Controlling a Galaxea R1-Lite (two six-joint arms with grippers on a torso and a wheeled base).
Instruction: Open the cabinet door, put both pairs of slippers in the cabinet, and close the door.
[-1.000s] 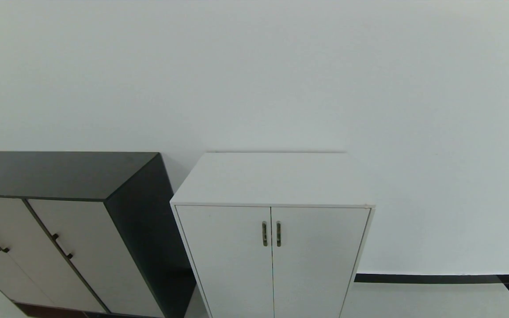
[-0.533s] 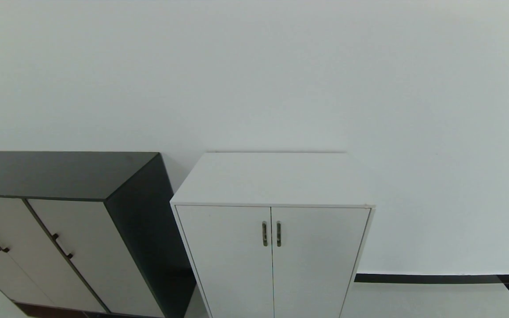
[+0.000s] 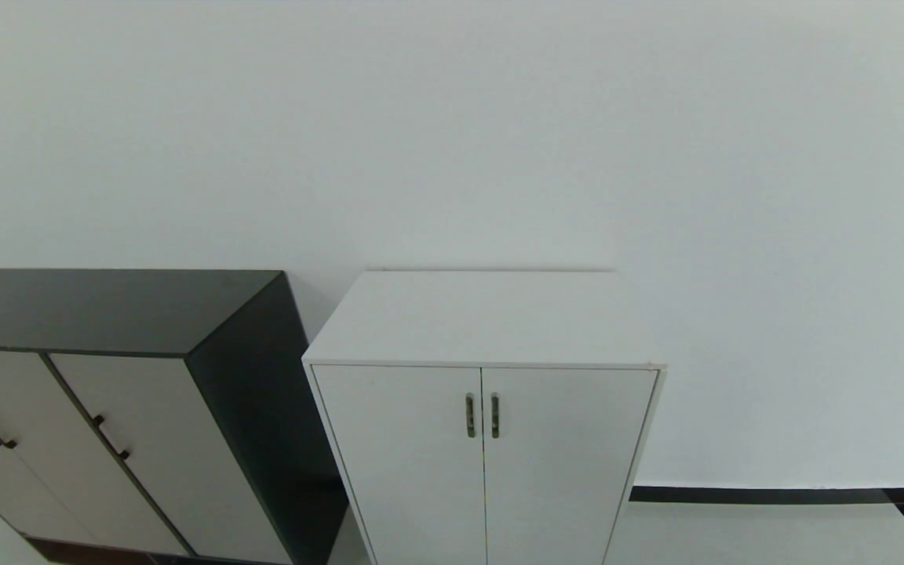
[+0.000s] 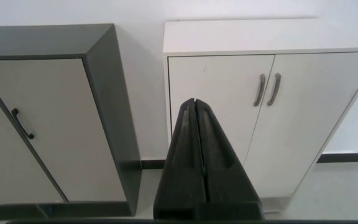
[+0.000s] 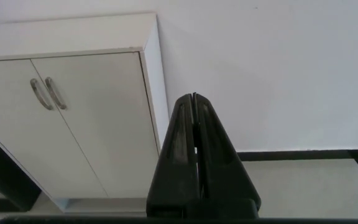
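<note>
Closest in, the left gripper point(image 4: 195, 102) has its two black fingers pressed flat together, only a thin seam between them, and nothing is held. The right gripper point(image 5: 194, 97) is the same: fingers closed against each other, gripping nothing. Both hang in the air short of the furniture and touch none of it. The left one points toward the white cabinet point(image 3: 483, 318), and the right one points at the bare stretch just off that cabinet's right side.

Further on, the white cabinet stands on the pale floor point(image 3: 758, 534), straight ahead of the robot, with its back to the wall point(image 3: 452, 133). Its left door point(image 3: 405, 471) and right door point(image 3: 562, 471) are both shut and meet at a centre seam. Two slim upright handles point(image 3: 469, 415) sit high up, one on each side of that seam.

Just beside it on the robot's left, across a narrow gap, stands a black-topped cabinet point(image 3: 107, 310) with pale doors, also shut. A black skirting strip point(image 3: 774, 495) runs along the foot of the wall on the right.
</note>
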